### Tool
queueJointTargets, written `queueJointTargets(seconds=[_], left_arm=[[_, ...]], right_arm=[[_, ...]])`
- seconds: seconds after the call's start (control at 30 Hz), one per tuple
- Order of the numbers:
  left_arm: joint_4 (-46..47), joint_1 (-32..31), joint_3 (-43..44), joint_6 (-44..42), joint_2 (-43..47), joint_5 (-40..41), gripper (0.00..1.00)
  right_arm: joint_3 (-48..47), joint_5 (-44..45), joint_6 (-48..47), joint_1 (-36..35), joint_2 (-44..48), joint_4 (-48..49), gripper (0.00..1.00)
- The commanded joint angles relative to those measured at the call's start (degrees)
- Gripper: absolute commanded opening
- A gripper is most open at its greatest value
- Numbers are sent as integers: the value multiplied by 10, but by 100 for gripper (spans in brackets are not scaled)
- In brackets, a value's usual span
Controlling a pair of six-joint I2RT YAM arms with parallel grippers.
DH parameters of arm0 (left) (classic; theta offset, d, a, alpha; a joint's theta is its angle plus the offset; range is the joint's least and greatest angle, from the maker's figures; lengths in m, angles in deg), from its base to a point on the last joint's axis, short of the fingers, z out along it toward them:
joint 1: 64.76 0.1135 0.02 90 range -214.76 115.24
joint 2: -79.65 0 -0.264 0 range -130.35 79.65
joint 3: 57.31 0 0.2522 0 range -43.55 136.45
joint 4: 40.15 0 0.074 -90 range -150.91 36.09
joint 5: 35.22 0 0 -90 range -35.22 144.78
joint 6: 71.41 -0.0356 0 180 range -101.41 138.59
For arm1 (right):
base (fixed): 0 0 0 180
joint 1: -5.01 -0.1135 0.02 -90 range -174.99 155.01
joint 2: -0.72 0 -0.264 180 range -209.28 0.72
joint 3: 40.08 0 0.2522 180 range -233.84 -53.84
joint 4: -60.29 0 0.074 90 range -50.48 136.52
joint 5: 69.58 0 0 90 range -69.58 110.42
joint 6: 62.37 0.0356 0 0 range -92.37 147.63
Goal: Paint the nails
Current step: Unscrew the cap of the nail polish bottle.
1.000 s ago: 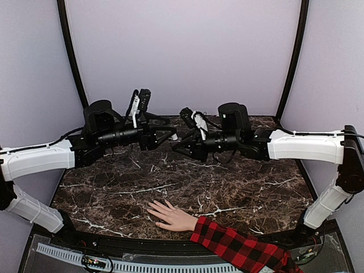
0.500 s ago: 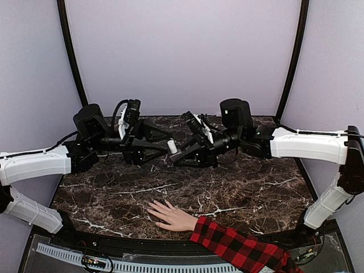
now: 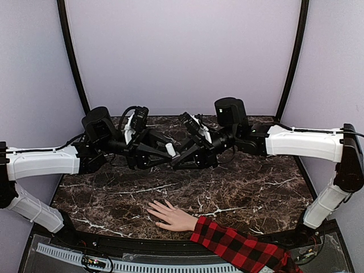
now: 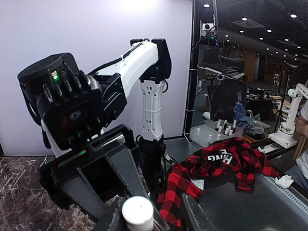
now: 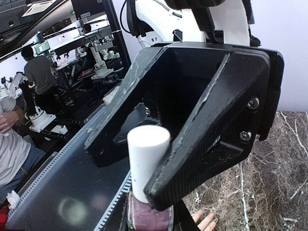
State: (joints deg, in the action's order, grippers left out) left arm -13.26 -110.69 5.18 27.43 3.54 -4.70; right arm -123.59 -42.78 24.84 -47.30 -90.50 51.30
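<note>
Quick headcount: two arms, left arm (image 3: 40,162) and right arm (image 3: 301,142), one bottle (image 3: 170,149) with one white cap, one hand (image 3: 170,216), one plaid sleeve (image 3: 239,247), one marble surface (image 3: 256,187).

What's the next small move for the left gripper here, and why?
Probably close the left gripper on the white cap. Its fingers straddle the cap with a gap on one side, while the right gripper is shut on the polish bottle; the cap must come off before painting.
</note>
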Motion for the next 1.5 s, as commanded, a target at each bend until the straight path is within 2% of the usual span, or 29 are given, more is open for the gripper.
queueJointTargets(seconds=[0.0,0.13,0.33,0.47,0.6,0.8,1.07,1.23,1.47], left_arm=[[31,-6,16,7,3,-19,39],[32,-6,18,7,2,-23,36],[25,-6,19,6,2,-26,20],[19,-6,17,12,4,-14,1],[3,-6,16,10,6,13,0],[-94,-6,34,-30,11,109,0],[-117,-6,40,-28,9,191,0],[-156,-6,58,-18,-2,292,0],[-152,-10,66,26,-25,454,0]], right_arm=[[-23,-16,-8,-6,-8,-2,1],[-28,-16,-15,-9,-11,-12,1],[-33,-15,-18,-10,-12,-18,1],[-39,-5,-25,-10,-14,-29,1],[-44,42,-32,-9,-13,-43,0],[-36,125,-28,-9,2,-32,0],[-24,226,-10,-8,17,-8,0],[-20,321,18,-6,20,12,0],[-34,460,42,-7,8,23,0]])
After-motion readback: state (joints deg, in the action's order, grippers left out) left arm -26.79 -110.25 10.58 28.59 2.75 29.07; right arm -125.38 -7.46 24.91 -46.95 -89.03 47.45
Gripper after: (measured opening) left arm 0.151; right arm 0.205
